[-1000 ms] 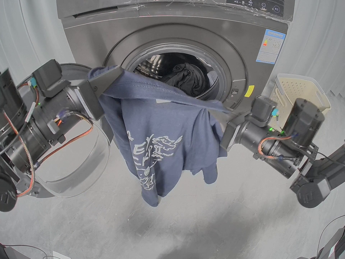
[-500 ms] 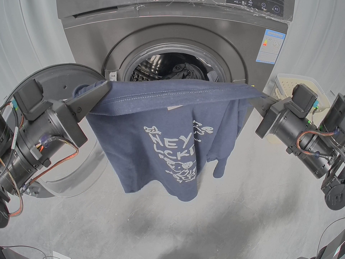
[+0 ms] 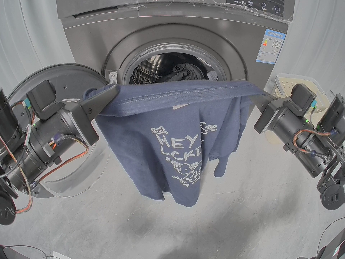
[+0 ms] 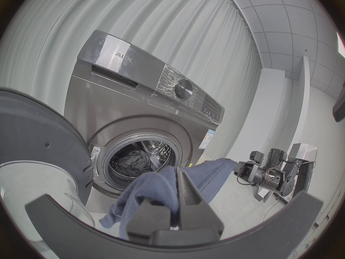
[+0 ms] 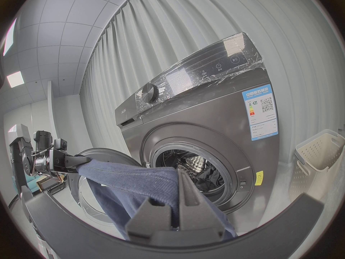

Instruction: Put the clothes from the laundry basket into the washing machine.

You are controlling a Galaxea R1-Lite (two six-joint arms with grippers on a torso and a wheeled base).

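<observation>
A navy T-shirt [image 3: 172, 126] with white print hangs stretched between both grippers, in front of the open drum [image 3: 172, 72] of the grey washing machine [image 3: 161, 26]. My left gripper [image 3: 107, 94] is shut on the shirt's left end; the left wrist view has this gripper [image 4: 176, 195] clamped on blue cloth [image 4: 158, 191]. My right gripper [image 3: 259, 98] is shut on the right end, seen up close as the gripper [image 5: 176, 198] pinching the shirt [image 5: 136, 184]. Dark clothes [image 3: 183, 72] lie inside the drum. The cream laundry basket [image 3: 291, 87] stands right of the machine.
The round washer door [image 3: 61, 87] is swung open at the left, behind my left arm. Grey floor [image 3: 215, 216] stretches in front of the machine. Curtains [image 3: 25, 29] hang behind it.
The arms spread apart and pulled the shirt's top edge taut across the drum opening. In the last half second the left gripper shifted right and slightly toward the machine.
</observation>
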